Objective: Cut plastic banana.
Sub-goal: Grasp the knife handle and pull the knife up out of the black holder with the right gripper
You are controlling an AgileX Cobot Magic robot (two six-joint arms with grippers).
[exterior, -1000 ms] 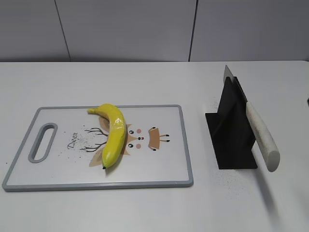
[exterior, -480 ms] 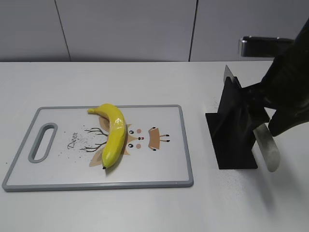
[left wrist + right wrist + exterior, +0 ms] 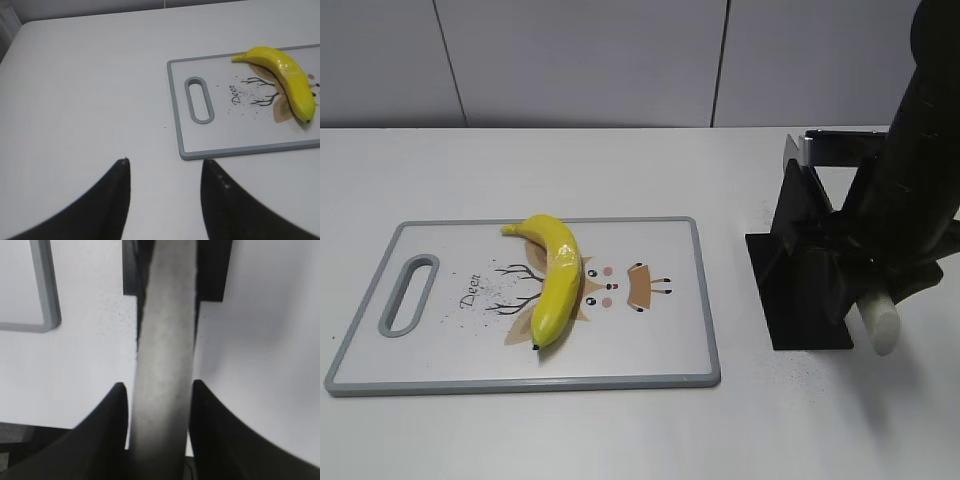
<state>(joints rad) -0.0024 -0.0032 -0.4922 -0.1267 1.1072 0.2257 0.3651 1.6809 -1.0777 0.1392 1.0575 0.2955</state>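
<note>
Now the right gripper (image 3: 159,390) has dropped over the pale, speckled knife handle (image 3: 880,322) in the black stand (image 3: 800,275), jaws straddling it, grip unconfirmed. The left gripper (image 3: 165,167) hangs open, empty. Uncut, the glossy yellow plastic banana (image 3: 555,275) lies on the grey-rimmed white cutting board (image 3: 660,345).

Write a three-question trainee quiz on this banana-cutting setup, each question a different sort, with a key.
1. True or false: the plastic banana lies on the cutting board.
2. Which gripper has the knife handle between its fingers? A) left gripper B) right gripper
3. Fill in: the knife sits in a black ____.

Key: 1 true; 2 B; 3 stand.
</note>
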